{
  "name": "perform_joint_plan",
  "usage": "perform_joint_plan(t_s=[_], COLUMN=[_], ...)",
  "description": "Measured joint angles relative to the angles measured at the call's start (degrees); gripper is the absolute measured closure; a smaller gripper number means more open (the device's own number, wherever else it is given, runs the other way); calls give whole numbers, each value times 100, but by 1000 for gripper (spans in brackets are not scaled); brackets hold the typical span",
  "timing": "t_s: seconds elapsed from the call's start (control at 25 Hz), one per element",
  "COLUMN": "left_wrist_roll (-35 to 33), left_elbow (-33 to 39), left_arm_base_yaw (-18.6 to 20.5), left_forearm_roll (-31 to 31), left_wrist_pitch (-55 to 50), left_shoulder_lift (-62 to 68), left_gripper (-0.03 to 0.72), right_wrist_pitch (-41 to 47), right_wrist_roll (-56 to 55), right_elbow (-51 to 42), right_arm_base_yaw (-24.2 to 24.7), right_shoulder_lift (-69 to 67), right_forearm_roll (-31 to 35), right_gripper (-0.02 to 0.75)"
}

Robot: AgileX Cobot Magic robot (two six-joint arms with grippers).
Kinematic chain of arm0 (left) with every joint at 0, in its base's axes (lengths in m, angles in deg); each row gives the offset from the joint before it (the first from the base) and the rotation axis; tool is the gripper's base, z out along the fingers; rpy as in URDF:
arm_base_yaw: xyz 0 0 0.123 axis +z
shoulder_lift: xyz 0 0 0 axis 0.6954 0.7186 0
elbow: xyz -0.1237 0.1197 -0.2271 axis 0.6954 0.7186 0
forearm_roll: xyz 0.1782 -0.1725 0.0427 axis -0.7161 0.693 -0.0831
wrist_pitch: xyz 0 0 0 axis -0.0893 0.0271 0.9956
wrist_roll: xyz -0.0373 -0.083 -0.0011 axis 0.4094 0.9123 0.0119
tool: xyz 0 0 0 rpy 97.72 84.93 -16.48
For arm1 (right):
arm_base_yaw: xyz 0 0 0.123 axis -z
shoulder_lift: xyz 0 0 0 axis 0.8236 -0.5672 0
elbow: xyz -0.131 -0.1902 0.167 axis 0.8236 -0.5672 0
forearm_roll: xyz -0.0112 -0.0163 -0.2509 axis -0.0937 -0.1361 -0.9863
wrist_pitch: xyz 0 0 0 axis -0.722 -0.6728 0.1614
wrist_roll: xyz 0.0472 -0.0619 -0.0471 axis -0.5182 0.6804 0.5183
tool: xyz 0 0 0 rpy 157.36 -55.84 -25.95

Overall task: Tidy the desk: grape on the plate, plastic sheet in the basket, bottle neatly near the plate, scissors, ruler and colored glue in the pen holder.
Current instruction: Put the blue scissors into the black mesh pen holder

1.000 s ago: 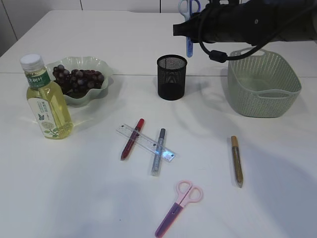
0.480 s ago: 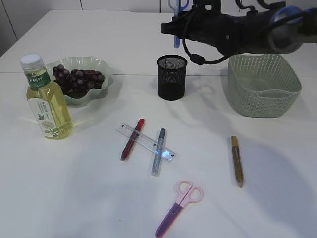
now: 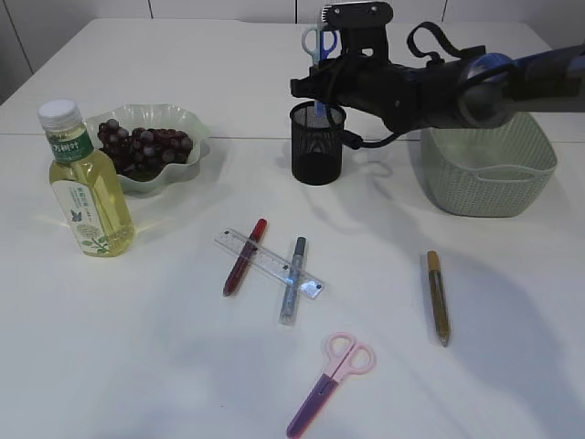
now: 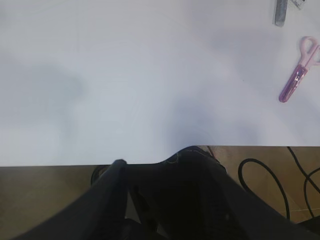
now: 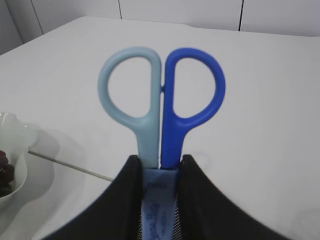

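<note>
- Right now my right arm's fingers (image 5: pixel 159 172) are clenched on the blue scissors (image 5: pixel 161 107) just below the handle loops, so the blades hang straight down and the loops stand up clear of the grip.
- That upright hold makes sense to me: the blade tips point into the mouth of the pen holder (image 3: pixel 317 143), and the exterior view shows them already dipping past its rim (how deep, I cannot tell through the mesh).
- Letting go looks like the next move, since a tool held vertically should drop in tidily instead of tipping the cup.
- My left arm is not in the exterior view; from the left wrist camera I see its dark fingers parked over the near edge of the surface (image 4: pixel 125 90), kept out of the way.
- Grapes (image 3: pixel 142 144) sit on the plate (image 3: pixel 190 119), with the bottle (image 3: pixel 85 186) upright just beside it, so those parts look settled.
- Still lying loose on the surface: the ruler (image 3: pixel 268 262) across the red glue pen (image 3: pixel 244 256) and the grey glue pen (image 3: pixel 292 279), a gold glue pen (image 3: pixel 438 297) apart to the right, and pink scissors (image 3: pixel 331 382) nearest me.
- Over by the arm, the basket (image 3: pixel 487 155) stands beside the holder; I see no plastic sheet anywhere.
</note>
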Motion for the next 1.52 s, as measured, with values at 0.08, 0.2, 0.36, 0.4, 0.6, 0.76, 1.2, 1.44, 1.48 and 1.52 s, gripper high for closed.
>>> perform_joint_plan(t_s=[0.08, 0.2, 0.36, 0.4, 0.6, 0.76, 1.2, 1.44, 1.48, 1.52], left_wrist_roll=[0, 0, 0, 0, 0, 0, 0, 0, 0, 0], left_elbow=[0, 0, 0, 0, 0, 0, 0, 0, 0, 0], left_arm_base_yaw=[0, 0, 0, 0, 0, 0, 0, 0, 0, 0], left_forearm_roll=[0, 0, 0, 0, 0, 0, 0, 0, 0, 0], left_wrist_pitch=[0, -4, -4, -4, -4, -4, -4, -4, -4, -4], left_shoulder_lift=[0, 0, 0, 0, 0, 0, 0, 0, 0, 0], left_gripper=[338, 338, 339, 339, 339, 344, 356, 358, 358, 359], right_wrist_pitch=[-16, -107, -142, -158, -317, -357, -345, -298, -256, -228], right_wrist_roll=[0, 0, 0, 9, 13, 22, 26, 26, 26, 26], right_elbow=[25, 69, 83, 86, 86, 130, 176, 176, 188, 198], right_arm_base_yaw=[0, 0, 0, 0, 0, 0, 0, 0, 0, 0], right_shoulder_lift=[-42, -84, -98, -98, -98, -149, -315, -315, -315, -315], right_forearm_roll=[-39, -58, -108, -121, -148, -148, -148, -152, -152, -152], right_gripper=[553, 553, 553, 553, 553, 553, 552, 547, 544, 540])
